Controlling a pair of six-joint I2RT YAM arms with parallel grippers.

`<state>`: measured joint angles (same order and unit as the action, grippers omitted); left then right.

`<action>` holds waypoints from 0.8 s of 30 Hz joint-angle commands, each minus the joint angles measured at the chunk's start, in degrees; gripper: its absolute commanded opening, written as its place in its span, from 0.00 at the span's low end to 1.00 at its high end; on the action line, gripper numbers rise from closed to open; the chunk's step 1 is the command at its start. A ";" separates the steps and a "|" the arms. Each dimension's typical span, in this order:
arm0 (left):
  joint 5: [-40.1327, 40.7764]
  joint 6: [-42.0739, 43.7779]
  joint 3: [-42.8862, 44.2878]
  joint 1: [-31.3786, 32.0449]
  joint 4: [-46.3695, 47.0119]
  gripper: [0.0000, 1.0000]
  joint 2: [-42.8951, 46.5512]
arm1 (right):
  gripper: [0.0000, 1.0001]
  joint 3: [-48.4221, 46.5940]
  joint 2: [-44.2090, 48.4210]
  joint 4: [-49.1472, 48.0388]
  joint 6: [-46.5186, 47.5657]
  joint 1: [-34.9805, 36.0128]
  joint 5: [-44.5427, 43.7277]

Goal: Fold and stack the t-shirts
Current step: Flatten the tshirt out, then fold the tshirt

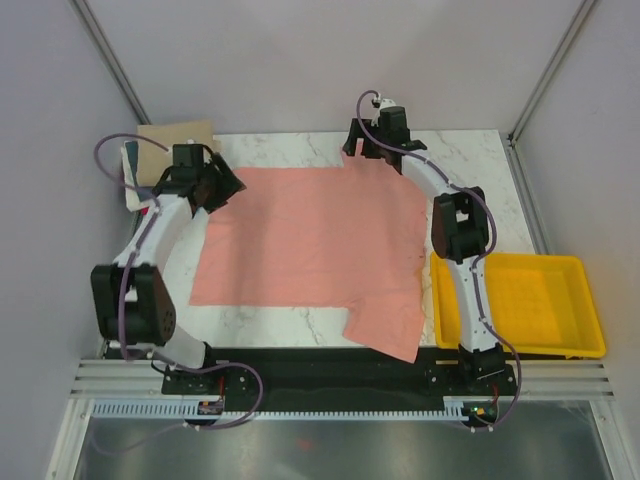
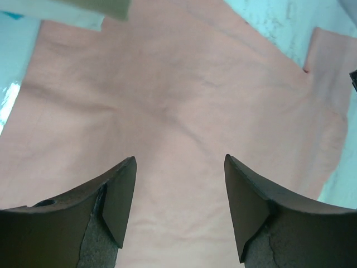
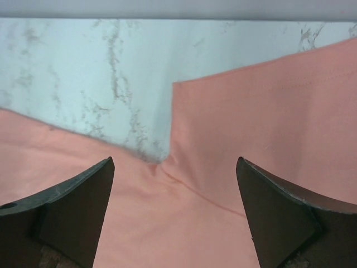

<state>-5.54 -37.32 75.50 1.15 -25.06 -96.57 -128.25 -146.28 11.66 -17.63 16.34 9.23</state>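
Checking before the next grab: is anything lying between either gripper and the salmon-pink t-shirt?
Nothing visible does. The left gripper stands open over bare cloth of the salmon-pink t-shirt, and the right gripper stands open over the notch where its sleeve meets the body. The yellow tray lies off to the side, away from both.

No legible text, label, brand mark, number or sign in any of the three views. Salmon-pink t-shirt (image 1: 310, 235), yellow tray (image 1: 515, 260) and marble bench (image 1: 460, 160): surfaces plain.
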 commanded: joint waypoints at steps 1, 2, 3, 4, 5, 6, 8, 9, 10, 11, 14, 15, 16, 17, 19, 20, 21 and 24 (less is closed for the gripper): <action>3.42 3.31 -6.93 0.17 -4.89 0.72 14.99 | 0.98 6.14 17.29 -7.44 -0.92 0.71 1.76; 4.65 3.13 -11.30 -0.35 -5.61 0.72 17.27 | 0.98 8.43 19.95 -7.35 -1.35 0.80 1.58; 4.84 2.26 -13.87 -0.70 -6.05 0.72 22.52 | 0.98 14.11 25.63 -7.18 -2.57 0.80 1.23; 5.01 1.47 -19.29 -1.06 -6.14 0.72 25.01 | 0.98 17.38 28.65 -7.27 -3.11 0.97 0.44; 5.19 0.77 -21.87 -3.06 -6.23 0.72 27.90 | 0.98 20.90 31.64 -7.18 -3.46 1.50 -0.18; 5.36 -0.55 -24.24 -3.52 -6.23 0.71 32.11 | 0.98 28.41 37.85 -7.18 -3.81 2.03 -1.49; 5.45 -1.44 -30.05 -5.44 -6.40 0.71 35.83 | 0.98 39.67 43.86 -6.92 -3.91 3.87 -4.74; 5.37 -2.48 -31.54 -6.24 -6.75 0.71 38.37 | 0.98 43.22 49.28 -6.57 -4.34 4.57 -5.88; 5.36 -3.10 -34.52 -7.29 -7.28 0.71 39.44 | 0.98 46.65 51.94 -5.69 -4.95 5.28 -6.94; 4.76 -3.98 -36.03 -10.17 -7.37 0.71 40.14 | 0.98 53.38 54.32 -5.25 -5.66 6.41 -7.56; 3.96 -3.73 -40.69 -16.08 -7.37 0.71 41.21 | 0.98 65.96 63.55 -5.07 -9.08 8.35 -7.39; 5.09 -3.55 -40.53 -16.18 -7.20 0.72 40.94 | 0.98 68.72 67.75 -4.98 -10.66 8.71 -7.21; 5.36 -3.11 -39.83 -16.52 -7.63 0.72 39.20 | 0.98 71.35 69.71 -5.07 -11.63 8.97 -7.13; 6.76 -4.07 -39.21 -16.70 -8.51 0.72 38.31 | 0.98 75.82 73.21 -5.07 -12.25 9.67 -6.69; 7.39 -4.60 -39.47 -17.67 -8.87 0.72 36.73 | 0.98 79.27 75.95 -4.98 -13.22 10.29 -6.07; 7.39 -5.39 -39.90 -18.54 -8.69 0.72 35.24 | 0.98 81.64 77.88 -4.81 -13.57 10.64 -5.64; 7.39 -5.66 -41.04 -18.72 -8.34 0.71 34.44 | 0.98 82.53 78.51 -4.46 -13.75 10.82 -5.02; 8.87 -6.80 -43.33 -18.73 -6.86 0.70 33.29 | 0.98 84.82 80.44 -3.31 -13.84 11.00 -4.75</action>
<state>0.56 -40.91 34.00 -17.19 -33.71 -62.43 -44.01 -69.65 9.87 -29.54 26.89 4.08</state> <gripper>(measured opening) 0.703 0.982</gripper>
